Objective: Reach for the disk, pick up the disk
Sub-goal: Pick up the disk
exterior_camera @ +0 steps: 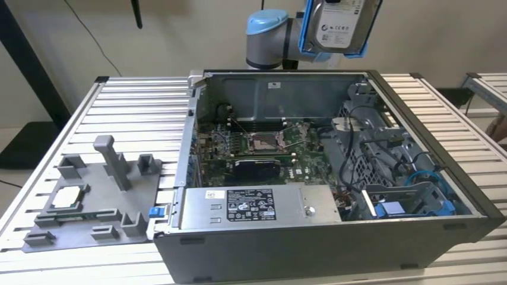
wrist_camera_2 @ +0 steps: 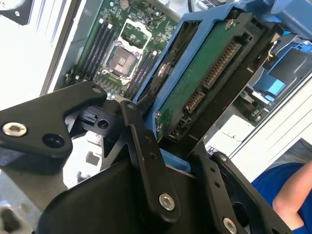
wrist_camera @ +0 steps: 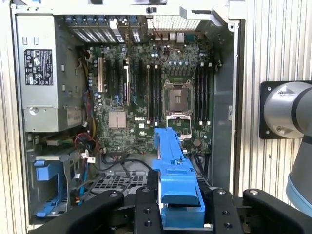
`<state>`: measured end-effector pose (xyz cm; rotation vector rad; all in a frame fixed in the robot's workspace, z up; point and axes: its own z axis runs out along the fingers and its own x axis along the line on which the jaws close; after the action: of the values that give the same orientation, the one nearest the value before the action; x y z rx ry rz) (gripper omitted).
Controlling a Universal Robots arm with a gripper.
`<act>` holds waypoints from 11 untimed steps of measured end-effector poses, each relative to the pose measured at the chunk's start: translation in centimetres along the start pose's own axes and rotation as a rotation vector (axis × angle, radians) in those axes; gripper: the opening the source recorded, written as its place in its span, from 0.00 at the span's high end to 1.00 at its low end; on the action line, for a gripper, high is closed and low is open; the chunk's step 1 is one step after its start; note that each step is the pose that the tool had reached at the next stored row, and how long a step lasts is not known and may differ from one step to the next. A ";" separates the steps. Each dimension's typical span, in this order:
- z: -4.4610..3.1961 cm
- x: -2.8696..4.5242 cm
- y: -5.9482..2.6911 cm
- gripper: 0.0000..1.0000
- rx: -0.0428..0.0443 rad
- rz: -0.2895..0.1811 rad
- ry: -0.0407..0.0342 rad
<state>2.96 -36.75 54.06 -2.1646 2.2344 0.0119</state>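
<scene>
The disk (exterior_camera: pixel 339 25) hangs in the air above the rear wall of the open computer case (exterior_camera: pixel 443 148), well clear of it, its white label facing the exterior camera and its blue bracket (exterior_camera: pixel 303 29) running down both long edges. In the second wrist view the disk (wrist_camera_2: pixel 204 83) shows its green circuit side and connector end, clamped between the black fingers (wrist_camera_2: pixel 146 156) of the hand (wrist_camera_2: pixel 168 161), which is pinching the bracketed drive. In the first wrist view the blue bracket (wrist_camera: pixel 173 175) juts out from between the hand (wrist_camera: pixel 180 214) with the case interior far below it. Inside the case lie the green motherboard (exterior_camera: pixel 262 145) with its processor socket (wrist_camera: pixel 178 95), a grey power supply box (exterior_camera: pixel 249 205) along the near wall, and a blue drive cage (exterior_camera: pixel 396 208) toward the exterior view's right. The case sits on a slatted metal table (exterior_camera: pixel 135 113), and a grey fixture tray (exterior_camera: pixel 87 202) rests on the table at the exterior view's left. A person's arm in a blue sleeve (wrist_camera_2: pixel 287 195) appears in the second wrist view.
</scene>
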 end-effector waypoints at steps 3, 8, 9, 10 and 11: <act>0.01 0.29 -0.01 1.00 0.0000 0.000 -0.0003; 0.02 1.37 -0.12 1.00 -0.0001 0.000 -0.0032; 0.01 1.64 -0.13 1.00 -0.0001 0.000 -0.0039; 0.01 1.91 -0.15 1.00 -0.0001 0.000 -0.0048; 0.01 2.17 -0.16 1.00 -0.0001 0.000 -0.0055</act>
<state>3.05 -38.92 53.99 -2.1619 2.2316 0.0179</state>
